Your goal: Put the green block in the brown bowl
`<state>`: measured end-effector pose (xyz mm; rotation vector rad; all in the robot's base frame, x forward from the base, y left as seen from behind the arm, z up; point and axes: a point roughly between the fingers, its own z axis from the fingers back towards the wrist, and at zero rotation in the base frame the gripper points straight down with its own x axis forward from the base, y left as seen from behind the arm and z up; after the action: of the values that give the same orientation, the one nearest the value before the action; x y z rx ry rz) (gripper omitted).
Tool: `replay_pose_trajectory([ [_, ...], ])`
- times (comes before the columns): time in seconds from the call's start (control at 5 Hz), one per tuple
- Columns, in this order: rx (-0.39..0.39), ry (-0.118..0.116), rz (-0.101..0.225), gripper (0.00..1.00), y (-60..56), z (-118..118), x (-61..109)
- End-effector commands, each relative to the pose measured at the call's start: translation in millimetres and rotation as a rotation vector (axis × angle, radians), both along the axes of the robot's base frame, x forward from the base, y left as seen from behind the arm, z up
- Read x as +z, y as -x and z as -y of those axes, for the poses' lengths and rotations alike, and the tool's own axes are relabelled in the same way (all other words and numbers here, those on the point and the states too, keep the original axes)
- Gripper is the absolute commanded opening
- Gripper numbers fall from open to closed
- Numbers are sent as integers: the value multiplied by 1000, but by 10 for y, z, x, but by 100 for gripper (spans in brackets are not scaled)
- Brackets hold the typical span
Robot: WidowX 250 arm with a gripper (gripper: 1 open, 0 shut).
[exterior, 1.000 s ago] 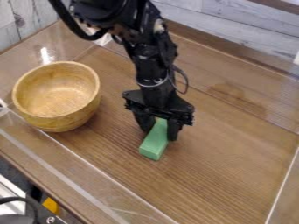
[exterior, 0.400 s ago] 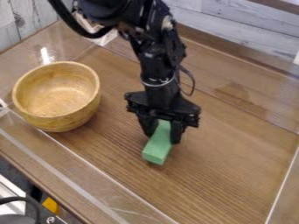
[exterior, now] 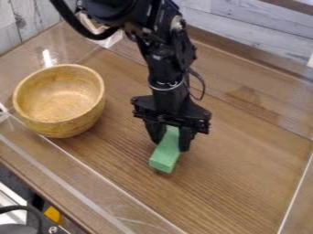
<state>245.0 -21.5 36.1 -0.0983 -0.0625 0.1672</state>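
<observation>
Wood-grained tabletop (exterior: 239, 178) spreads under my gripper (exterior: 170, 134), brown and lit softly. Right at my fingertips is the green block (exterior: 164, 160): my two jaws are drawn together on its upper part, one to either side, and its lower end juts out past them towards the near edge of the table. I cannot tell from this view whether the block's end touches the wood or hangs just above it. I judge the grasp to be the step in hand, seemingly made, with the carry to follow. Well apart from my tool, off to the picture's left and a little farther back, the brown bowl (exterior: 58, 110) sits upright, open side up, its inside in plain view. For the next move, I would raise the block until its low end can pass over the thick rim, swing it across to the bowl, and part my jaws only once it is over the hollow. That jutting end looks likeliest to catch the rim if I travel low. Beyond my arm, the table runs back to pale, weathered planks (exterior: 263, 16) that stand along the far side of the room.
</observation>
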Motion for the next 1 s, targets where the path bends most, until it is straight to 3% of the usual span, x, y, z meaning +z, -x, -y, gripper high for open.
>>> replay_pose_trajectory([
  [0.0, 21, 0, 36, 0, -5, 68, 163],
  [0.2, 47, 0, 32, 0, 79, 129, 243],
  [0.6, 137, -1, 33, 0, 187, -159, 434],
  [0.8, 132, 3, 48, 0, 159, -390, 556],
])
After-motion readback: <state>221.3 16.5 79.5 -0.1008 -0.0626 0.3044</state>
